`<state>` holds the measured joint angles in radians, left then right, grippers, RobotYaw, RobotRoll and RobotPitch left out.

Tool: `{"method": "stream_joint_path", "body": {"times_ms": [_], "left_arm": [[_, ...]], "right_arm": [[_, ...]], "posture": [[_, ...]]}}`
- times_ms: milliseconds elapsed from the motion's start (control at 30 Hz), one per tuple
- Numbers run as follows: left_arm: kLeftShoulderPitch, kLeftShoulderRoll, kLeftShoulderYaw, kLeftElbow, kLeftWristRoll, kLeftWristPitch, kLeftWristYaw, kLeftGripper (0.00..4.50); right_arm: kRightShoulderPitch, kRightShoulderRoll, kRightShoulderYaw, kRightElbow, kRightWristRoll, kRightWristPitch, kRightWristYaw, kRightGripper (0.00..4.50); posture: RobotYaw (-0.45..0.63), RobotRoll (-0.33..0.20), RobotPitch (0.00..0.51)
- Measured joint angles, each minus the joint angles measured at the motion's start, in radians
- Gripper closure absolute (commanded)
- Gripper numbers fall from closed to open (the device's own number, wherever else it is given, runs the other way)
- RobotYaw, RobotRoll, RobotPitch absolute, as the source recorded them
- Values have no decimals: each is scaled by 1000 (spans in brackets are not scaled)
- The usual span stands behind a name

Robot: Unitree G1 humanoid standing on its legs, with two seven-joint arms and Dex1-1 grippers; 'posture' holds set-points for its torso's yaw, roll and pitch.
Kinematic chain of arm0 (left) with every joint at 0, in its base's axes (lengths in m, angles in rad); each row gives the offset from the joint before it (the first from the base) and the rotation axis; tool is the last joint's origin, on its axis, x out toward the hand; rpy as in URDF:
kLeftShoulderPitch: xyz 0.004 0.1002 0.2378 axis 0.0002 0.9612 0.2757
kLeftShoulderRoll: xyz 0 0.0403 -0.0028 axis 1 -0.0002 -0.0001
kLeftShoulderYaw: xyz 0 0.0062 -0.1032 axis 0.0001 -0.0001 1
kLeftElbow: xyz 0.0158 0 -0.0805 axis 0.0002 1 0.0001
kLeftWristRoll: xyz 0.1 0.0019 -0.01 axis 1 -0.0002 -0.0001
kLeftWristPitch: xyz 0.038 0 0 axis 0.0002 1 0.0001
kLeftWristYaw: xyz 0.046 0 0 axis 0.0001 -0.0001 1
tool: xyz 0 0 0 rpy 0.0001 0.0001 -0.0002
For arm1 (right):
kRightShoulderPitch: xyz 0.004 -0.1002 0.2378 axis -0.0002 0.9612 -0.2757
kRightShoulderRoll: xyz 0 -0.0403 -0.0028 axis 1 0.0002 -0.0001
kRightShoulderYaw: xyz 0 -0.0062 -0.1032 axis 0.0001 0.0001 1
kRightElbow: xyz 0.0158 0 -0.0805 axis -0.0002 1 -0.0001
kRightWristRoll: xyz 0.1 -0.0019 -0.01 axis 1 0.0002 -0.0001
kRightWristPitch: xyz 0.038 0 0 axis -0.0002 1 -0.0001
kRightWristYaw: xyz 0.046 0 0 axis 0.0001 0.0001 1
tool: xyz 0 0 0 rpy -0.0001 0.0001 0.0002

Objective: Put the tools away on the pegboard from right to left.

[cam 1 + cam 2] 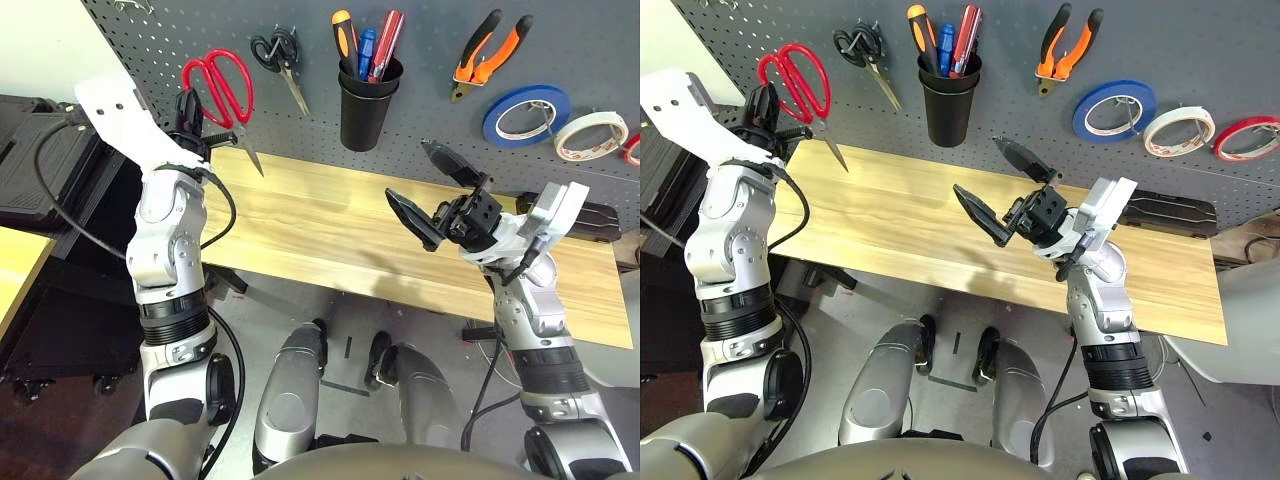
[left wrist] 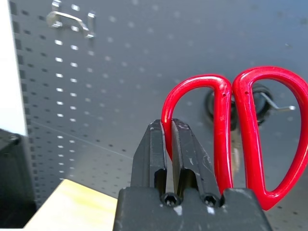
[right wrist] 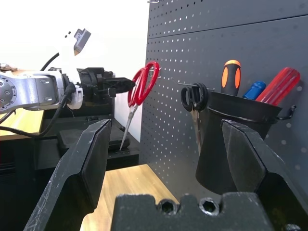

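Note:
My left gripper (image 1: 196, 125) is shut on one handle ring of the red-handled scissors (image 1: 222, 82), holding them blades down close against the left part of the dark grey pegboard (image 1: 430, 60). In the left wrist view the fingers (image 2: 154, 149) pinch the red ring (image 2: 168, 110). The orange-and-black screwdriver (image 1: 343, 35) stands in the black cup (image 1: 368, 105). Orange-and-black pliers (image 1: 488, 50) and the white tape roll (image 1: 590, 135) hang further right. My right gripper (image 1: 408, 172) hovers open over the table, holding nothing.
Black-handled scissors (image 1: 278, 52) hang between the red scissors and the cup. A blue tape roll (image 1: 525, 112) and a red one (image 1: 633, 150) hang beside the white roll. An empty wire hook (image 2: 67, 19) sits higher on the board. The wooden table (image 1: 320, 220) lies below.

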<state>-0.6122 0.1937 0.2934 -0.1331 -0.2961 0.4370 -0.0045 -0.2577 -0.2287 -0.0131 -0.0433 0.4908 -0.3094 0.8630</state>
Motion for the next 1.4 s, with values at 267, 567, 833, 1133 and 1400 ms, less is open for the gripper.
{"method": "stream_joint_path", "body": {"times_ms": [267,567,833,1133,1400], "left_arm": [[-59,-9,-21,107,-3,-13,-23,4479],[-161,33,-36,361,26,-113,-61,4479],[-299,59,-60,648,66,-245,-116,4479],[-395,64,-90,893,104,-394,-167,3816],[-286,98,-117,844,127,-413,-241,765]], "right_arm": [[-2,6,1,1,-17,-2,-17,0],[-7,14,2,2,-33,-6,-33,0],[-9,15,2,7,-66,-15,-66,0],[-29,27,2,45,-119,-23,-127,0],[-64,64,1,117,-210,-35,-262,0]], "posture": [[260,0,202],[241,0,194],[223,0,183],[212,0,183],[226,0,187]]}}
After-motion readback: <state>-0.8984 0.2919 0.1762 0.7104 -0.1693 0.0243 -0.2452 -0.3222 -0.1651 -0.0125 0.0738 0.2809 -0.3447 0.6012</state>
